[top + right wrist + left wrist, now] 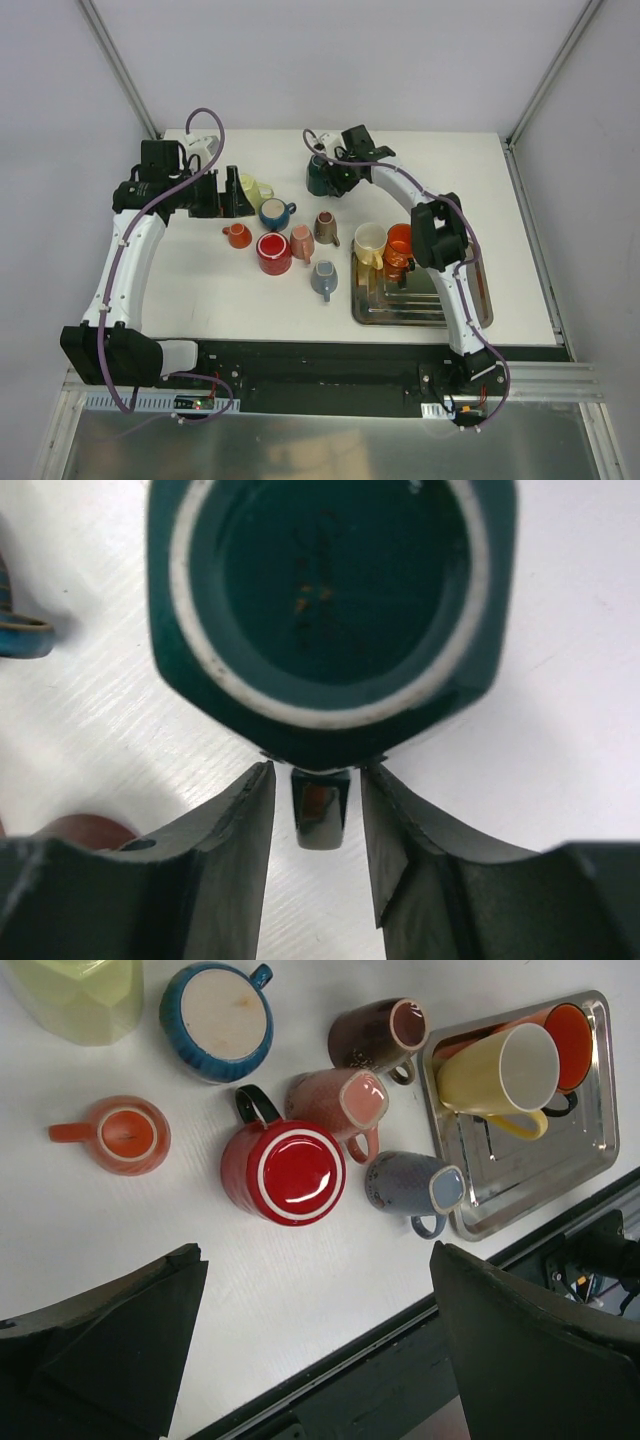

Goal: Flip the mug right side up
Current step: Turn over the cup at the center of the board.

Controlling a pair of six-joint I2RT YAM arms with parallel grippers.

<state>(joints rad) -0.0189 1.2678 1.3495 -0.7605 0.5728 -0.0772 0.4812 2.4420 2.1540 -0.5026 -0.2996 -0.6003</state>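
**Top external view.** The right arm is spanning the table (200,290) to its far middle. There the dark teal mug (320,180) is standing a little apart from the cluster of smaller mugs. The right gripper (338,172) is sitting low against its side. The left gripper (228,195) is hanging beside a yellow-green mug (252,190), probably parked clear of the working arm. A steel tray (420,322) carrying two mugs is lying near the right arm's base. Finger spacing is not readable from this height.

**Left wrist view.** The left fingers (110,1350) are standing wide apart with nothing between them. Beyond them a red mug (285,1172) and a blue mug (215,1020) are showing flat undersides, so they appear to be resting mouth-down. The teal mug is falling outside this frame.

**Right wrist view.** Only here is the grasp becoming legible. The teal mug is presenting a pale ring around a shallow flat disc. This reads as a foot ring, so the mug is judged to be mouth-down. Its handle (322,815) is pointing into the gap between the right fingers (225,850). These are flanking it narrowly, with slivers of table showing on each side, so they are slightly spread and not yet pinching. Taking the handle is likely meant to give leverage for rolling the mug over.
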